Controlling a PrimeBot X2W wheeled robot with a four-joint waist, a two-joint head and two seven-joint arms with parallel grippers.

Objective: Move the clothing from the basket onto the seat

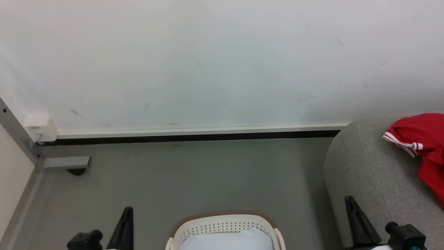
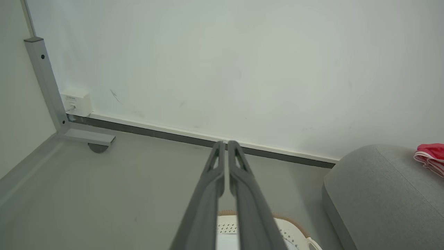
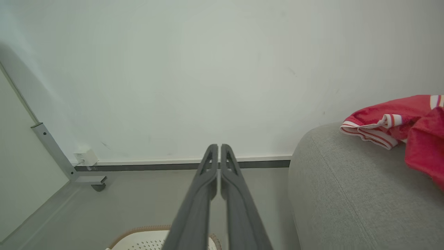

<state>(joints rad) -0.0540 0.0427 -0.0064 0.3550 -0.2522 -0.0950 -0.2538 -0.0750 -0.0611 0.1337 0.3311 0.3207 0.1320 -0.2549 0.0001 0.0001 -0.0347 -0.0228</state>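
The red clothing (image 1: 423, 139) with white stripe trim lies crumpled on the grey seat (image 1: 374, 173) at the right. It also shows on the seat (image 3: 347, 194) in the right wrist view, as clothing (image 3: 399, 121), and small at the far right in the left wrist view, as clothing (image 2: 432, 156). The cream basket (image 1: 225, 222) with its brown rim stands on the floor at bottom centre, and no red fabric shows in the part I see. My left gripper (image 2: 224, 143) is shut and holds nothing, above and left of the basket (image 2: 295, 231). My right gripper (image 3: 218, 146) is shut and empty, beside the seat's front.
A pale liner cloth (image 1: 225, 239) lies inside the basket. A white wall with a dark baseboard (image 1: 194, 137) runs across the back. A grey metal frame foot (image 1: 66, 162) and a white wall box (image 1: 40, 127) sit at the left. Grey-green floor (image 1: 194, 173) lies between.
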